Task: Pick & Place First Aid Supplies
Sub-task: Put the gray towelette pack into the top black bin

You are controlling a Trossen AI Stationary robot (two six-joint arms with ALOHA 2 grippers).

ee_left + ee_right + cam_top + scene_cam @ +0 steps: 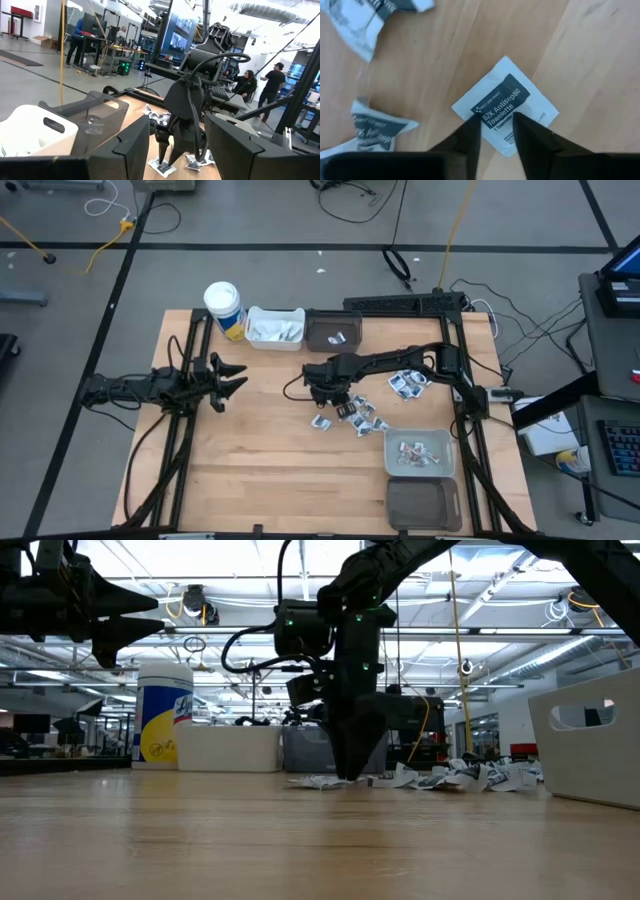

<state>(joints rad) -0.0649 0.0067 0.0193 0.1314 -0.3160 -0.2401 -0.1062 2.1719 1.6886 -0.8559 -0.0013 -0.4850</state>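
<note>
Lying flat on the table [445, 65], a square white packet [506, 106] with dark print sits under the right gripper [496, 131], fingers straddling it, partly open; its lower edge is hidden.

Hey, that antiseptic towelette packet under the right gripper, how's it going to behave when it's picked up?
The towelette packet lies flat and thin, so it's probably light and floppy. The right gripper may slide it on the smooth table. No rolling.

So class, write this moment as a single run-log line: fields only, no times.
right gripper: down on towelette packet, fingers straddling it, closing | left gripper: open, waiting at table's left | packet: flat on table
</note>
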